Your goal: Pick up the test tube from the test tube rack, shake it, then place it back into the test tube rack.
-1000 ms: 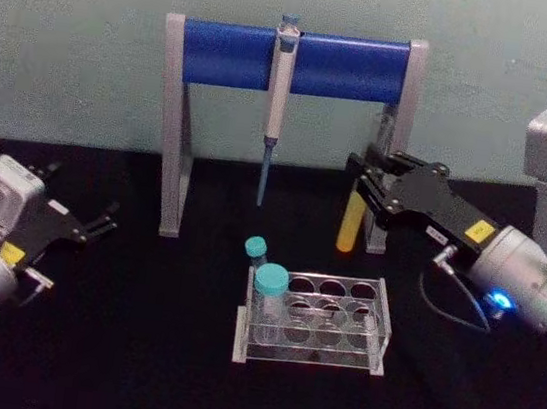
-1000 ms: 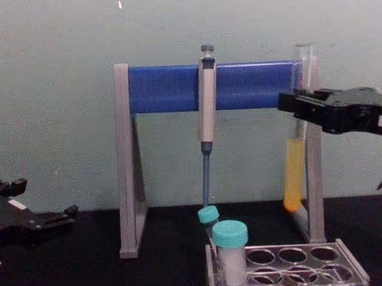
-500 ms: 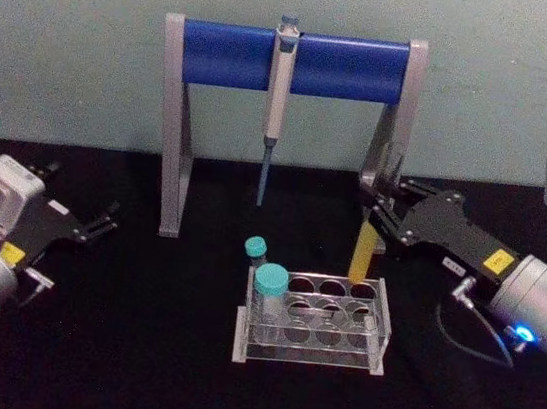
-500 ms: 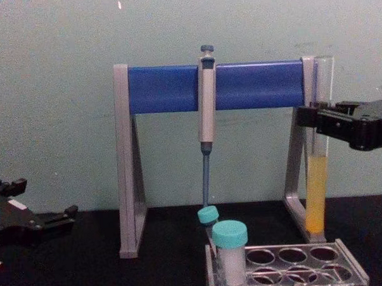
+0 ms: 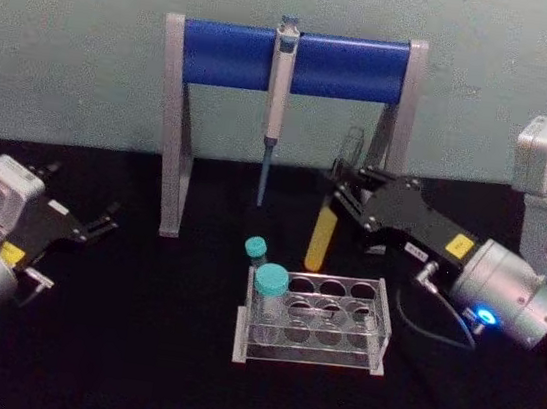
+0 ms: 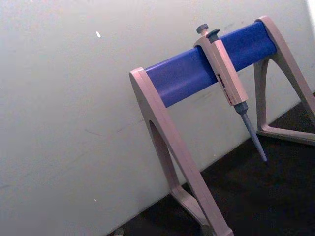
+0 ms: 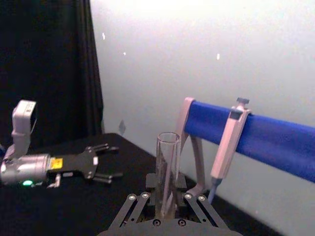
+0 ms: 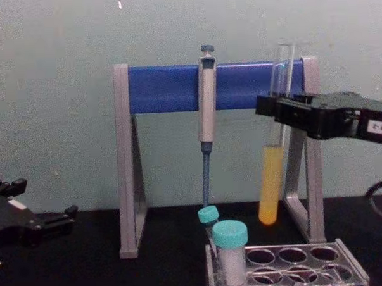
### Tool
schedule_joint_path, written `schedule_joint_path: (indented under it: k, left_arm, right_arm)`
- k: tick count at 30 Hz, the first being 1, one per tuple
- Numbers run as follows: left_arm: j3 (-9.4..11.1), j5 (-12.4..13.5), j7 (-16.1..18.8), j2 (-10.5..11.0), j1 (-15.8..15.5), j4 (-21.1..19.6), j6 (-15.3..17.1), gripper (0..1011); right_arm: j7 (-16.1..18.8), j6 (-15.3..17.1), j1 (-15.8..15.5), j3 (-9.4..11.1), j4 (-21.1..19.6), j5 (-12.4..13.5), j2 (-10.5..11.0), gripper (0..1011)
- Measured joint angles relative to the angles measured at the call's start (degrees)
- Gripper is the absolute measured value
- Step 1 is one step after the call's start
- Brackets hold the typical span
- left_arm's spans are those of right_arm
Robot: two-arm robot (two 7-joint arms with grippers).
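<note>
— Where is the test tube (image 5: 320, 241) to be found?
— It is held in the air, slightly tilted, above and just behind the test tube rack (image 5: 339, 319), and is seated in none of the holes. Yellow-orange liquid is seen in its lower part.
— By what is it held?
— It is clamped on its upper part by the right gripper (image 5: 341, 186), which is reached in from the right in front of the blue-barred stand (image 5: 233, 55), where a pipette (image 5: 281, 74) is hung.
— And the left gripper (image 5: 102, 220)?
— It is parked low at the left, well apart from the rack, with its fingers spread and nothing grasped. Two teal-capped vials (image 5: 270, 283) are stood at the rack's left end.
</note>
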Motion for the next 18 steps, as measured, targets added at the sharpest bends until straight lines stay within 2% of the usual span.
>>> schedule_joint_path:
  k: [7, 18]
  left_arm:
    - [0.00, 0.00, 0.00, 0.00, 0.00, 0.00, 0.00, 1001]
    - [0.00, 0.00, 0.00, 0.00, 0.00, 0.00, 0.00, 1001]
  right_arm:
    - [-2.33, -1.86, 1.42, 0.21, 2.30, -1.11, -1.62, 233]
    - [-3.64, -2.00, 0.92, 1.42, 2.26, -1.89, -1.78, 233]
